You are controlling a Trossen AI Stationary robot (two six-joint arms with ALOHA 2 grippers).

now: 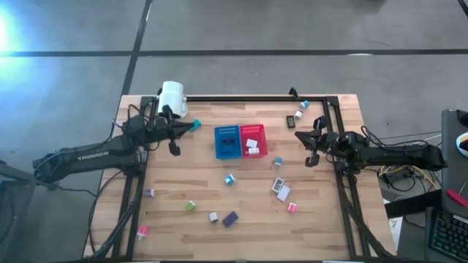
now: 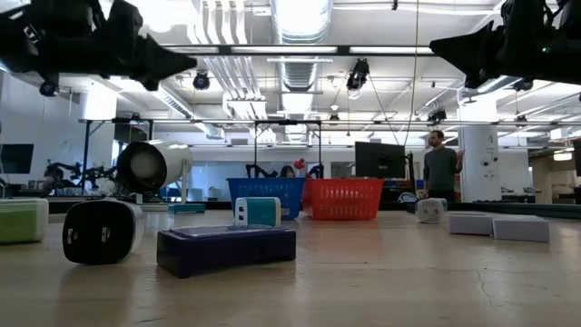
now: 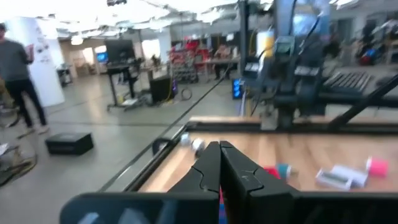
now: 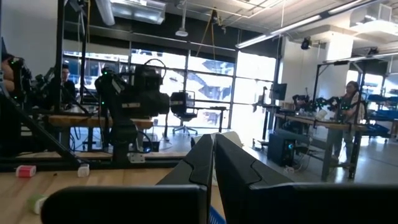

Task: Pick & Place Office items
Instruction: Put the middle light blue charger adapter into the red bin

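- Your left gripper (image 1: 196, 126) hangs above the surface (image 1: 322, 226) just left of the blue bin (image 1: 227, 142). In its wrist view the fingers (image 3: 211, 167) are pressed together with nothing between them, so it is clenched and empty.
- Your right gripper (image 1: 296, 134) hangs to the right of the red bin (image 1: 252, 139), also off the surface. Its fingers (image 4: 205, 163) meet tip to tip: closed, carrying nothing.
- Judged from this, you are between picks. Both arms are raised near the bins and neither is committed to a piece.
- The next move calls for choosing one piece, opening the gripper, and coming down over it.
- The office items lie scattered well apart. A teal-and-white block (image 1: 229, 180), a white block (image 1: 278, 185) and a pink piece (image 1: 292, 207) sit in front of the bins.
- A dark navy block (image 1: 229, 218) and a small white cube (image 1: 213, 217) lie close together nearer the front edge. A green piece (image 1: 191, 206) and another pink piece (image 1: 142, 231) are on the left side.
- A few small pieces (image 1: 299, 114) sit near the back right corner, within the right arm's reach.
- White pieces (image 1: 252, 146) already rest inside the red bin.
- All are tiny and blocky, so expect little room for error on centring.
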